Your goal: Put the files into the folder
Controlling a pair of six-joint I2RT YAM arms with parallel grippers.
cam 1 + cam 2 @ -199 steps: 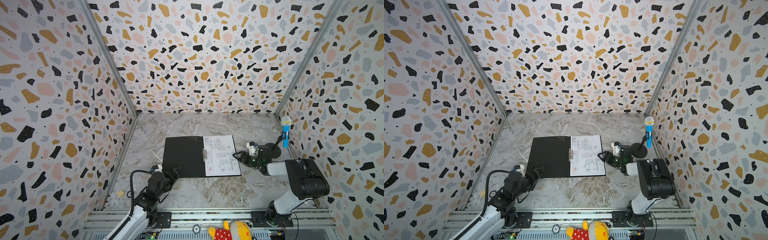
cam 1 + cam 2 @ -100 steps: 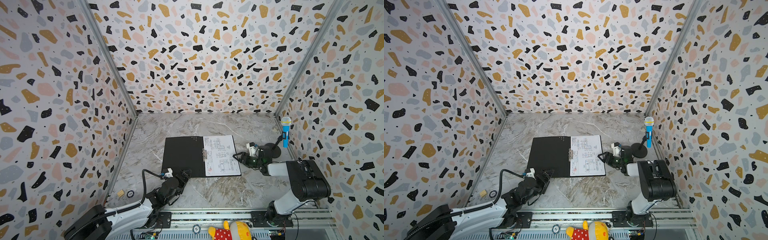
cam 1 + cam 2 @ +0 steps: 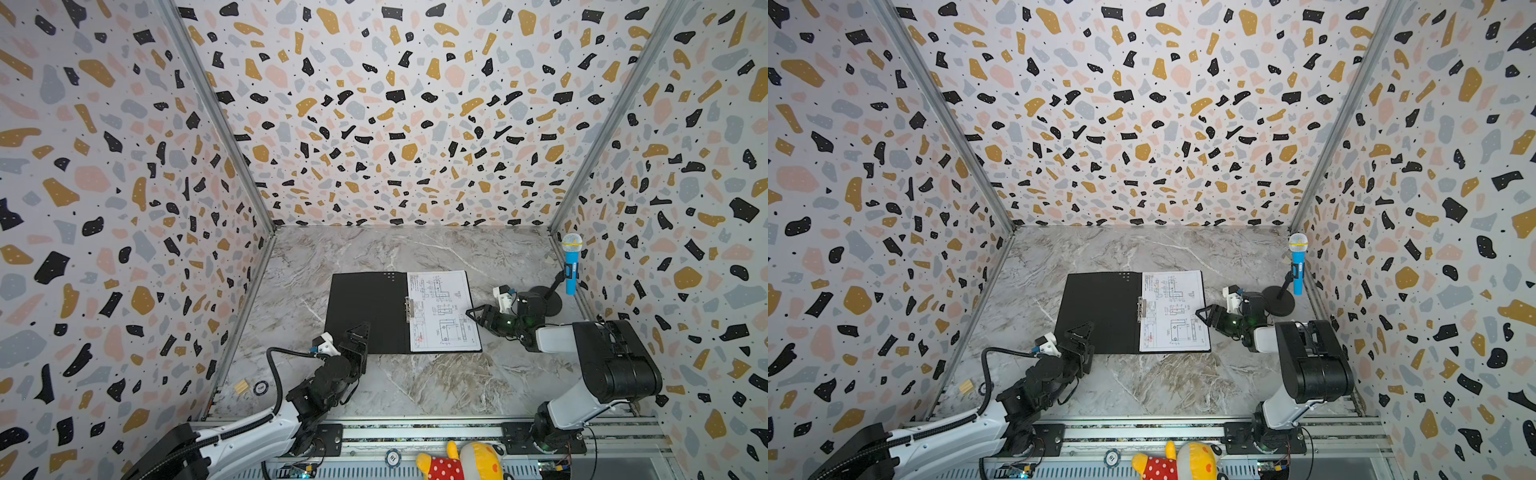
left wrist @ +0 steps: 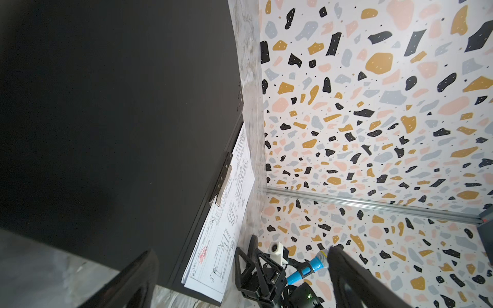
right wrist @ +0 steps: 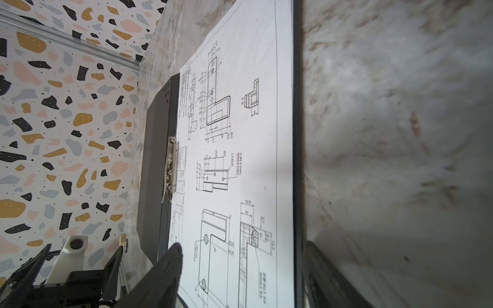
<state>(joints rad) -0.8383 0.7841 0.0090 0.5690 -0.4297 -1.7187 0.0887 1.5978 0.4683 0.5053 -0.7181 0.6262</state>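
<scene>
The folder [image 3: 365, 307] lies open on the marble table, black inside up, its metal clip [image 3: 408, 309] on the spine. The files [image 3: 442, 311] lie stacked on its right half, a sheet of line drawings on top. In both top views my left gripper [image 3: 358, 334] is open at the near edge of the bare left flap [image 3: 1096, 307]. My right gripper [image 3: 476, 313] is open at the right edge of the files [image 3: 1173, 311]. In the right wrist view one finger [image 5: 170, 264] is over the top sheet [image 5: 240, 160], the other off the folder's edge.
A blue toy microphone [image 3: 571, 270] stands on a black round-based stand [image 3: 544, 299] by the right wall, just behind my right gripper. A small wooden block [image 3: 241, 386] and a round token [image 3: 260, 387] lie near the left wall. A plush toy [image 3: 457, 463] sits on the front rail.
My left arm has risen a little and its open gripper has moved slightly right and forward at the folder's near edge. The right arm, folder and files have not moved.
</scene>
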